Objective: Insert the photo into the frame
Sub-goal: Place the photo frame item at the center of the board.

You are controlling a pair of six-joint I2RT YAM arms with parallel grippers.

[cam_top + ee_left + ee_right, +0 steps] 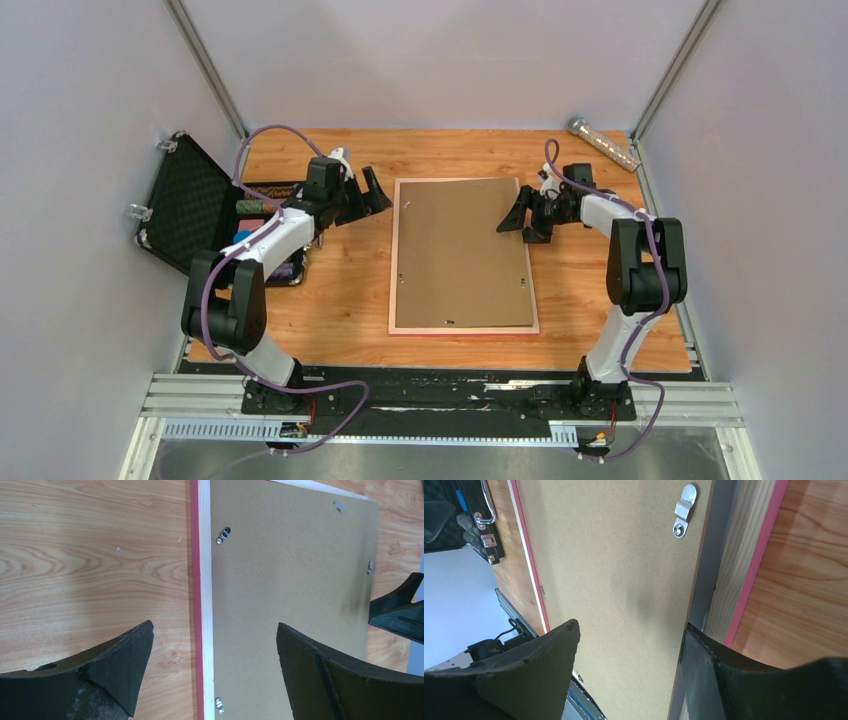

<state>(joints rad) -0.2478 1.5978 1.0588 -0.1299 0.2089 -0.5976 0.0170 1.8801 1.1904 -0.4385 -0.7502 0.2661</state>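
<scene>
Both left gripper (215,626) and right gripper (630,625) gape empty; right may shove the skewed brown backing board (290,565) off the pink rectangular frame (204,580).

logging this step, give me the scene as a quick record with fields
frame: face down on table, pink rails
backing board: lying in frame, slightly skewed
photo: not clearly visible
left arm: jaws open, beside frame's far left corner
right arm: jaws open, over board's right edge
black case: open, left of frame
</scene>
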